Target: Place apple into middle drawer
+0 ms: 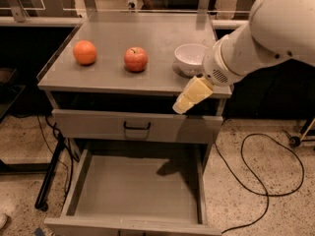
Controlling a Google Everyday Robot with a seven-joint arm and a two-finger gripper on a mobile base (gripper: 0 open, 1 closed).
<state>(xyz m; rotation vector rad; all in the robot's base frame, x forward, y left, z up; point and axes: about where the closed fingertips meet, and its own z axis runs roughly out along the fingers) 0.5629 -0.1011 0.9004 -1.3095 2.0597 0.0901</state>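
The apple (136, 59), red-orange with a dark stem dimple, sits on the grey cabinet top (113, 80) near the middle. The middle drawer (138, 193) is pulled out below, showing a bare grey floor and low side walls. My gripper (189, 98), cream-coloured, hangs from the white arm (266, 38) in front of the cabinet's right front edge. It is to the right of the apple and lower, above the open drawer, and holds nothing that I can see.
A smooth orange fruit (84, 52) lies left of the apple. A white bowl (191, 59) stands to the right, partly behind the arm. A closed drawer front with a black handle (136, 127) is above the open drawer. A black cable (256, 181) lies on the floor at right.
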